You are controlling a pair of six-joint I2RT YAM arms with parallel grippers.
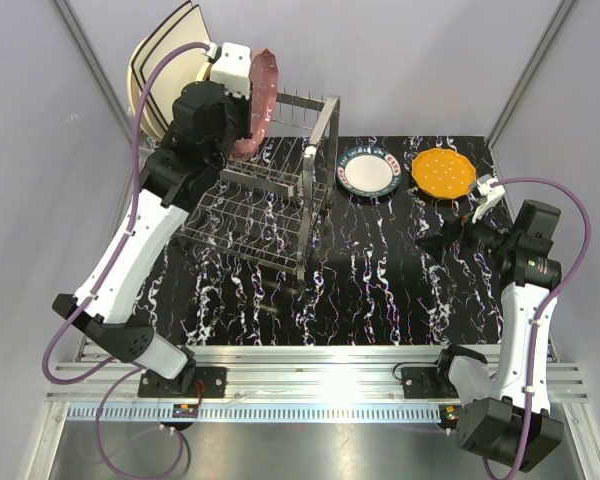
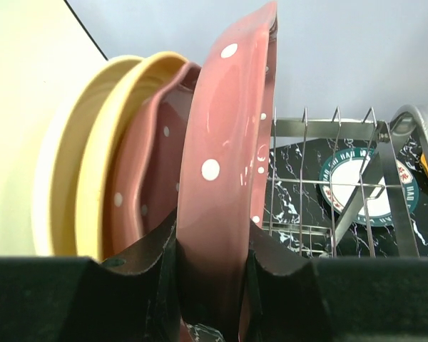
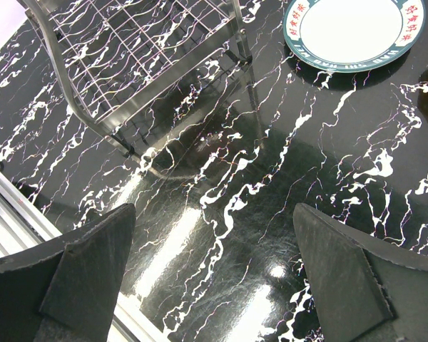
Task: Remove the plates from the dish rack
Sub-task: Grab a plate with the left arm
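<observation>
My left gripper [image 1: 246, 108] [image 2: 212, 285] is shut on the rim of a maroon scalloped, white-dotted plate [image 1: 266, 88] [image 2: 225, 164], which stands upright at the far-left end of the silver wire dish rack [image 1: 280, 195] [image 2: 328, 185]. Behind it stand a second maroon plate [image 2: 146, 178], yellow round plates [image 2: 93, 164] and cream square plates [image 1: 165, 60]. A white plate with a dark patterned rim [image 1: 368, 170] [image 3: 349, 28] and an orange plate [image 1: 443, 172] lie flat on the table right of the rack. My right gripper [image 1: 438, 236] [image 3: 214, 271] is open and empty above the table.
The black marbled tabletop [image 1: 380, 280] lies between the rack and my right arm. The rack's near corner [image 3: 150, 57] shows in the right wrist view. Grey walls close in the left, back and right sides.
</observation>
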